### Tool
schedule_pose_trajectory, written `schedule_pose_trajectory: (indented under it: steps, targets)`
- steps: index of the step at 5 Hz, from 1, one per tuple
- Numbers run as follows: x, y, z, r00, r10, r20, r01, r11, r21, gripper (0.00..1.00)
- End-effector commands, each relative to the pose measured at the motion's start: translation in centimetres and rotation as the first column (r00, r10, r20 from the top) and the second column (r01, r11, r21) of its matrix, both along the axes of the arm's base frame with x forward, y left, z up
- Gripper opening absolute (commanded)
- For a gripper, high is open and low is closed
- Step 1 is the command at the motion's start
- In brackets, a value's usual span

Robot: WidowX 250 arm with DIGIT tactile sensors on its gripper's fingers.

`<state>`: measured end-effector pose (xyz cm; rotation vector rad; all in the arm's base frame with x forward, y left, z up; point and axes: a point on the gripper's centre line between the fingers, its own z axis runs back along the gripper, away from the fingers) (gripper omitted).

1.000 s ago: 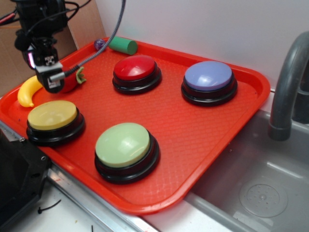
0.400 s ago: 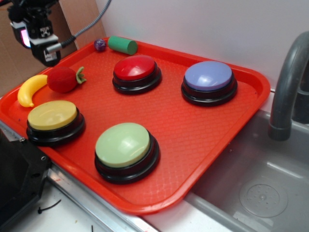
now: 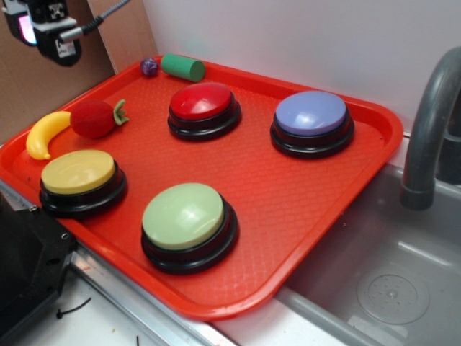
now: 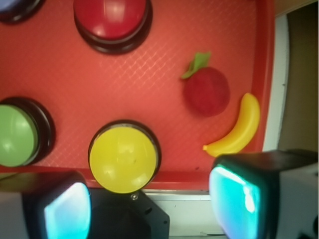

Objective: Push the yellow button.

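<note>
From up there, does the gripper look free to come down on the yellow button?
Probably yes. The gripper hangs high over the tray's near-left corner, and nothing covers the yellow button. The banana and strawberry lie beside it, apart from its dome.

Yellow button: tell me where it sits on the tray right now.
In the exterior view, the yellow button sits at the red tray's near-left corner, just below the toy banana and left of the pale green button.
</note>
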<state>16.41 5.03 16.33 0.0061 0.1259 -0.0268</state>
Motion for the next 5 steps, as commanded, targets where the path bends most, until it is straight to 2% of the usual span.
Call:
schedule_pose_trajectory:
  steps: [1,4,5]
  targets:
    - [0.9,0.0,3.5,0.995,0.034,0.097,-0.036,0.999,0.016,1.0]
    - [1.4,-1.7,5.5,0.99,0.03,0.136,-0.033,0.999,0.022,1.0]
    - [1.6,-2.4,6.4,0.985,0.044,0.165,-0.045,0.999,0.004,1.0]
